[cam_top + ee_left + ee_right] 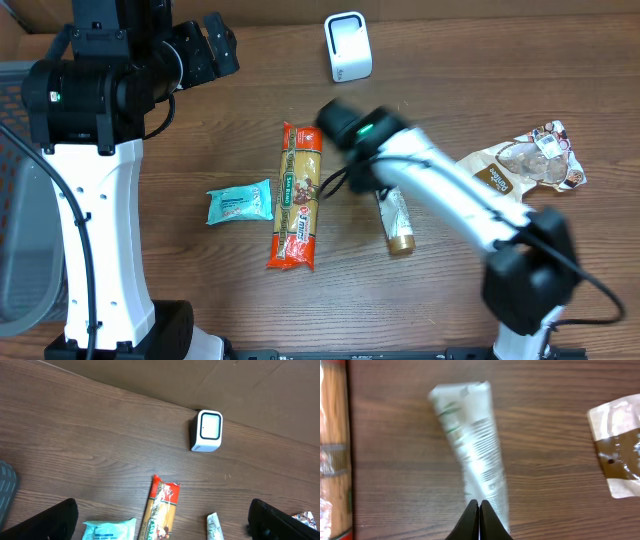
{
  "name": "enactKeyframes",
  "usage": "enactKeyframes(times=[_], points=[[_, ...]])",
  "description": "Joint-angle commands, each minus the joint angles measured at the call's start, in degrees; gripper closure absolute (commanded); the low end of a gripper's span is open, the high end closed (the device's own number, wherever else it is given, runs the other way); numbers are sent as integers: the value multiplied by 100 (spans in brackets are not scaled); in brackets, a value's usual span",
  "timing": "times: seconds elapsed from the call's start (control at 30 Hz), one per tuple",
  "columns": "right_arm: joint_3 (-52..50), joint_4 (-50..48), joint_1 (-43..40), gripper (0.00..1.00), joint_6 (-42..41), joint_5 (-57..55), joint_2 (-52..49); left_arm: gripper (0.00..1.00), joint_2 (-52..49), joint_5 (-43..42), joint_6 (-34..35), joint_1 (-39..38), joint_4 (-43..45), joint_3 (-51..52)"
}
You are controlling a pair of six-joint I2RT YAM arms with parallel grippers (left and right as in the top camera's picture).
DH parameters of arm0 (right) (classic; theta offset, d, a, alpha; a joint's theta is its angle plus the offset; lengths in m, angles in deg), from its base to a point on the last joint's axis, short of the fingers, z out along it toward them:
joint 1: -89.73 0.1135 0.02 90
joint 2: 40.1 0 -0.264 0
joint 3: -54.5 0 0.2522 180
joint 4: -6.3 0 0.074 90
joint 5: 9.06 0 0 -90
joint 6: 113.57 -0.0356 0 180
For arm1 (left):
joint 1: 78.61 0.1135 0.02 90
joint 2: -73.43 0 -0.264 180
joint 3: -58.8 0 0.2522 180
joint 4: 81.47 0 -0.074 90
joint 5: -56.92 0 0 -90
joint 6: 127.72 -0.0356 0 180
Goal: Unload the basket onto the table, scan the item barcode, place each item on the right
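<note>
Jaws pressed together on nothing, the right gripper [479, 510] hangs over the white tube [472, 440], lying flat at the scanner's [348, 47] five o'clock, likely lining up a grasp, while the left gripper [220, 45], spread wide, idles at its nine o'clock.

I see white scanner [347, 47] upright near far edge of table [200, 130]. Pasta pack [297, 197] at centre, teal packet [240, 203] just beside it, left. Right arm [450, 190] crosses over tube [398, 222], hiding its upper end. Brown pouch [530, 165] far right. Left arm [95, 90] at left side, well apart from items.
</note>
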Motion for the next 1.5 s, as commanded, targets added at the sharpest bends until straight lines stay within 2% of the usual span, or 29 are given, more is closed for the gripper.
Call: enactKeyframes(times=[0.0,0.17,0.27,0.3,0.33,0.4,0.47,0.57,0.67,0.77,0.8,0.87,1.03,1.17,1.3,1.37,1.4,1.47], points=[[-131,-125,-555,96,428,1141,37,0,-35,37,98,15,22,-37],[-1001,-695,-896,96,1169,1504,37,0,-35,37,98,13,22,-37],[-1220,-704,-975,78,1596,1784,37,1,-35,37,98,15,22,-37],[-1281,-680,-1025,65,1611,1836,37,0,-35,39,98,15,22,-37],[-1309,-638,-1071,58,1635,1891,37,0,-35,37,98,13,22,-37],[-1414,-601,-1200,49,1746,2114,37,1,-35,37,98,13,22,-37],[-1572,-695,-1290,44,1884,2465,37,0,-35,37,98,15,22,-37],[-2205,-1244,-1344,47,1971,2944,37,0,-35,37,98,13,22,-37],[-2640,-1687,-1340,61,1864,2983,37,0,-35,37,98,13,22,-37],[-2660,-1753,-1340,93,1600,2979,46,0,-35,37,98,13,22,-37],[-2618,-1742,-1340,96,1600,2973,59,0,-35,37,98,15,22,-37],[-2494,-1705,-1340,96,1598,2892,114,0,-35,37,98,15,22,-37],[-1895,-1196,-1224,96,1073,1620,483,0,-35,37,98,15,22,-37],[-1799,-938,-625,96,483,-37,481,1,-35,37,98,15,22,-37],[-2011,-1187,190,96,-48,-581,304,0,-35,37,98,15,22,-37],[-2035,-1287,446,88,-212,-614,160,1,-35,37,98,13,22,-37],[-2035,-1333,551,78,-236,-608,61,0,-35,37,98,13,22,-37],[-2035,-1390,699,64,-251,-603,-103,0,-35,37,98,15,22,-37]])
